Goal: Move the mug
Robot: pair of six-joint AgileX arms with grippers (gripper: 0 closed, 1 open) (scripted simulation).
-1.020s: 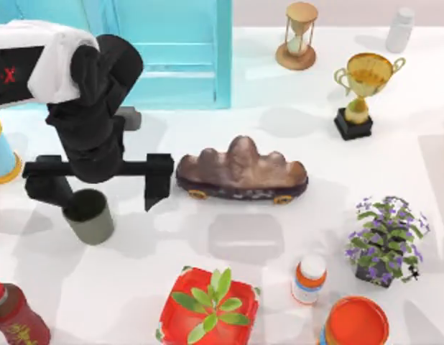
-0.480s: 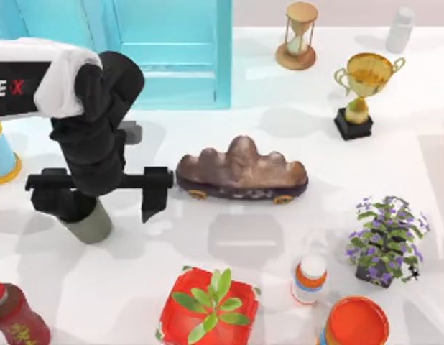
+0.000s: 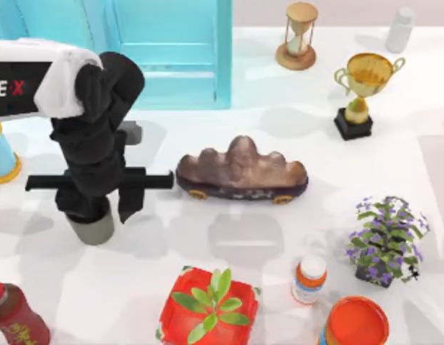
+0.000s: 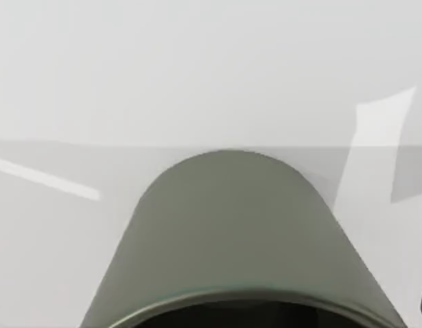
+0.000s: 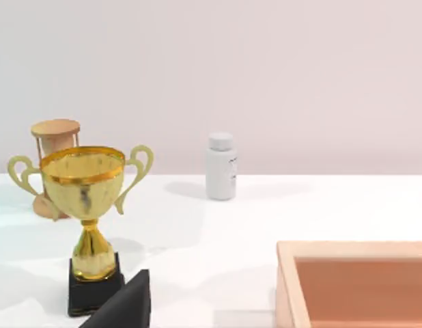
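Olive-grey, the mug stands on the white table at the lower left of the top view, under the left pincer, whose dark fingers sit narrow around its rim. Close up, the mug's wall fills the left wrist view. Farther right lies a brown rock-shaped model; beyond, a gold trophy.

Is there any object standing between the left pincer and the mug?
No, nothing visible does. The left pincer is directly over the mug at the table's left, its fingers straddling the rim. The left wrist view has the mug right below the camera, unobstructed.
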